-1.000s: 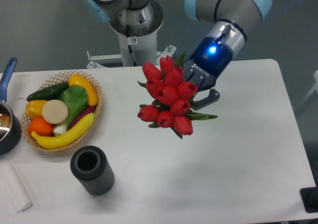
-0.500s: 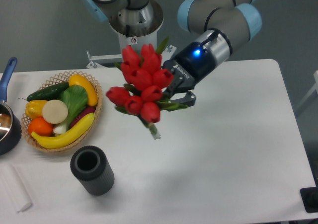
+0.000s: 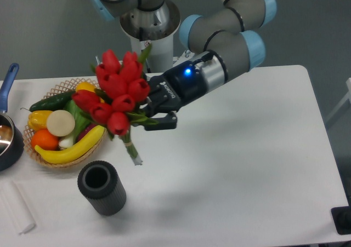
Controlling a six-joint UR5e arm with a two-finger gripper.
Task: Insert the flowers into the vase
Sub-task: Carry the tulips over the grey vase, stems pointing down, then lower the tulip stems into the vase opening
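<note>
Carried further left since the earlier frames: bunch of red tulip buds with green leaves and stems (image 3: 116, 93), then over mid-table, now in the air over the right edge of the basket. Held clear of the table, buds to the upper left of the black two-finger pincer (image 3: 156, 111), cut stem ends pointing down to its lower left. Pinched at the leafy neck just below the buds, fingers closed against the stems. Tilted, not upright.

Short dark grey ribbed cylinder vase with round black mouth (image 3: 101, 187) standing upright on the white table (image 3: 247, 165), below and left of the pincer, below and slightly left of the stem ends, apart from them. Mouth open and dark.

Blue light lit on the wrist just behind the pincer, up and right of it. Grey and light-blue arm links running further up and right.

Round wicker basket of coloured fruit and vegetables (image 3: 66, 121) left of the pincer, partly behind the buds. Dark pot with blue handle (image 3: 8, 124) at the far left edge, beyond the basket.
</note>
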